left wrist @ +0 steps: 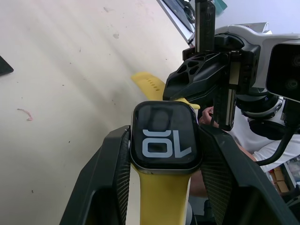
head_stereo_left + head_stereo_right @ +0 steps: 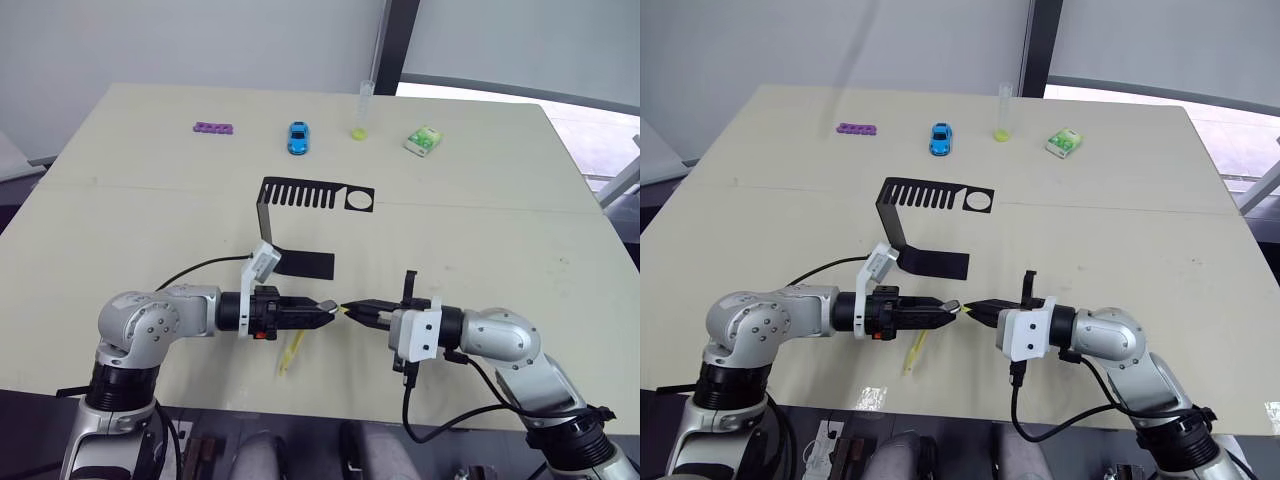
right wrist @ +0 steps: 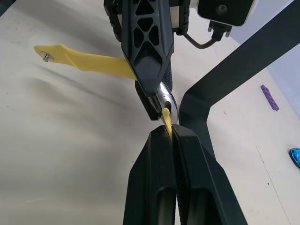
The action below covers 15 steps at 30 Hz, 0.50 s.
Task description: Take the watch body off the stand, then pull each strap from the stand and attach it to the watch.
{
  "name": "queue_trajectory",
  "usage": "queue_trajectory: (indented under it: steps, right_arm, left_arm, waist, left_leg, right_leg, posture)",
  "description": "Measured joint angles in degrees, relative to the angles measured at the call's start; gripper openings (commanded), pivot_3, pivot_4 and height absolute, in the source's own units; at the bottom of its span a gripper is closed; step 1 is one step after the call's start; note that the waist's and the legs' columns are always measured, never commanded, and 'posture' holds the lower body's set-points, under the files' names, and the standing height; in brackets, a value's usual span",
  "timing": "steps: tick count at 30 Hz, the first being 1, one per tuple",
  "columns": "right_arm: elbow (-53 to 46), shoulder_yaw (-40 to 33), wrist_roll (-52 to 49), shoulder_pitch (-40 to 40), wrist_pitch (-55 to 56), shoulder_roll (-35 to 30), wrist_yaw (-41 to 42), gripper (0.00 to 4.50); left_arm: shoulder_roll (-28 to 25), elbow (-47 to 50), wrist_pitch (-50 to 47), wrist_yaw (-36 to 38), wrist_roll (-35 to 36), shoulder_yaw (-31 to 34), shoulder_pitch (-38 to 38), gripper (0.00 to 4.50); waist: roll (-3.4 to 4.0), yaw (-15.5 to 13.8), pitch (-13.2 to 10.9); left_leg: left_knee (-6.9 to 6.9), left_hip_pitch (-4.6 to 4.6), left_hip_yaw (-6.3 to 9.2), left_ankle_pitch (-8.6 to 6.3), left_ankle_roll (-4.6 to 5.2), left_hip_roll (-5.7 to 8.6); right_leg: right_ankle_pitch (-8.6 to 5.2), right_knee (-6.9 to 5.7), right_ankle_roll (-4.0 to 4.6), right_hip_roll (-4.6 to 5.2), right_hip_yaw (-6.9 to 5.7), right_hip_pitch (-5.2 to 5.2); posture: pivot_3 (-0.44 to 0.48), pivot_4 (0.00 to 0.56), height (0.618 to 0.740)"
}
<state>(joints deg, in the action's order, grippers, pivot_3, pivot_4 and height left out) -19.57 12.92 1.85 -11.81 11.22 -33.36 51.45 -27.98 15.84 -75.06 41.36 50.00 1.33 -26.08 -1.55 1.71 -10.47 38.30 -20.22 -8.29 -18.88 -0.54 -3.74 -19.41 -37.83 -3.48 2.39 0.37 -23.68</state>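
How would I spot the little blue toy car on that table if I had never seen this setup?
Start at the far edge of the beige table, where four small items sit in a row. The blue toy car is second from the robot's left, between the purple strip and the clear tube with a yellow bottom. It is the only blue thing there, and car-shaped.

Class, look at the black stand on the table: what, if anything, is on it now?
Nothing hangs on the stand. The left gripper holds the watch body; the right gripper pinches a yellow strap.
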Motion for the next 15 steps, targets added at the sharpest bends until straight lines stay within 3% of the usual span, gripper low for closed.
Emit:
queue_trajectory:
  steps: [15]
  right_arm:
    - [0.0,-0.4,1.1,-0.1,-1.4,0.5,-0.2,0.0]
  left_arm:
    - [1.7,1.6,0.2,-3.4,-0.5,-0.2,0.0,1.63]
  waist:
    - [0.0,0.0,0.0]
  left_leg:
    - [0.0,0.0,0.0,0.0,0.0,0.0]
  right_leg:
    - [0.0,0.0,0.0,0.0,0.0,0.0]
  posture:
    - [0.0,0.15,0.74]
